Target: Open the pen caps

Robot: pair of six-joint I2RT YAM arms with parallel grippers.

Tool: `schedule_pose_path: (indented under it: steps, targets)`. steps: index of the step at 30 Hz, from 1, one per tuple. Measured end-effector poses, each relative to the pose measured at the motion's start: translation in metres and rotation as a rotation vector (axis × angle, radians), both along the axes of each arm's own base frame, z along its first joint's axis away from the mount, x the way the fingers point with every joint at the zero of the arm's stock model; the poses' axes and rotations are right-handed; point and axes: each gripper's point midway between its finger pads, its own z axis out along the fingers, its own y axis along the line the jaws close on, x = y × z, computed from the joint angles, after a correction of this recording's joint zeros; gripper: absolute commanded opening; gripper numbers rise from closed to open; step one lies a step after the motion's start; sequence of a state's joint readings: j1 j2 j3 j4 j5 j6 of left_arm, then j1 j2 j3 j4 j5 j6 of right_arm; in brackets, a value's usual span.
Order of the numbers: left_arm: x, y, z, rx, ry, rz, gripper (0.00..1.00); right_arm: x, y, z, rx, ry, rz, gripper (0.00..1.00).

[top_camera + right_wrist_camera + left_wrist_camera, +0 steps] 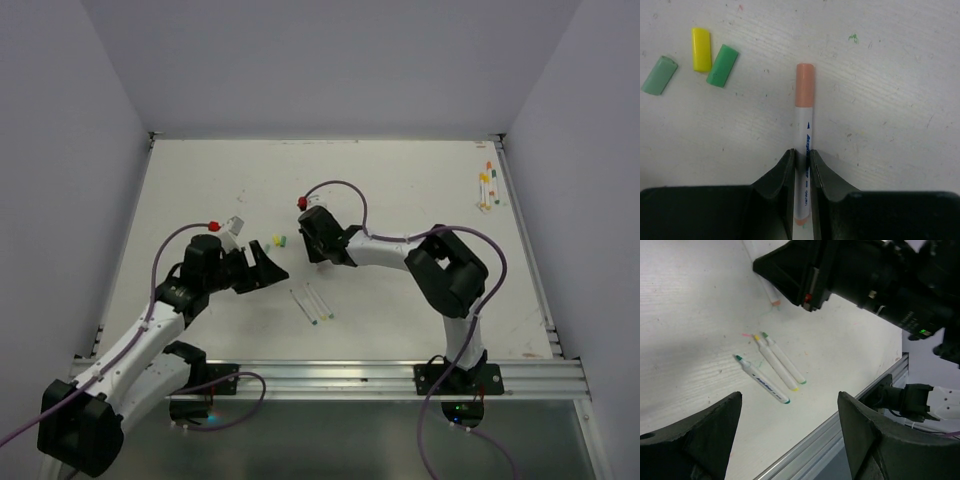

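Note:
My right gripper is shut on the white barrel of a pen, low over the table. The pen's orange cap is on and sticks out past the fingertips. Three loose caps lie to its left: pale green, yellow and green. In the top view they show as small specks between the two grippers. My left gripper is open and empty, its jaws wide apart above the table. Three white pens with bare coloured tips lie side by side ahead of it.
Several more capped pens lie at the far right edge of the table. The metal rail runs along the near edge. Purple cables with red plugs hang off both wrists. The right gripper body looms at the top of the left wrist view.

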State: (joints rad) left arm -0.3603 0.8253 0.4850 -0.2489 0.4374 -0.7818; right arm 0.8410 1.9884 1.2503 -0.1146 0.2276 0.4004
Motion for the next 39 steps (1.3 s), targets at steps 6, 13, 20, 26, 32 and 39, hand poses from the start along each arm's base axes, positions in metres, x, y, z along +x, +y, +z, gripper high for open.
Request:
schedule_pose_path:
  steps: [6,13,20,26,32,39]
  targets:
    - [0.010,-0.001,-0.029,0.033,0.034,0.001,0.79,-0.014,-0.007,0.001,0.005,0.025,0.034,0.00]
    - [0.034,-0.011,-0.042,0.022,0.010,0.003,0.79,-0.032,-0.020,0.002,-0.013,0.051,0.073,0.00]
    - [0.046,-0.018,-0.059,0.008,0.038,-0.002,0.77,-0.062,-0.036,0.016,0.026,0.073,0.133,0.00]
    - [0.055,-0.023,-0.047,-0.026,-0.015,0.004,0.76,-0.074,-0.025,0.050,0.134,0.053,0.200,0.00]
    - [0.059,-0.026,-0.039,-0.060,-0.033,0.005,0.75,-0.092,-0.008,0.065,0.198,0.070,0.275,0.00]
    - [0.061,-0.030,-0.033,-0.090,-0.041,0.005,0.75,-0.108,0.004,0.081,0.242,0.065,0.318,0.00]
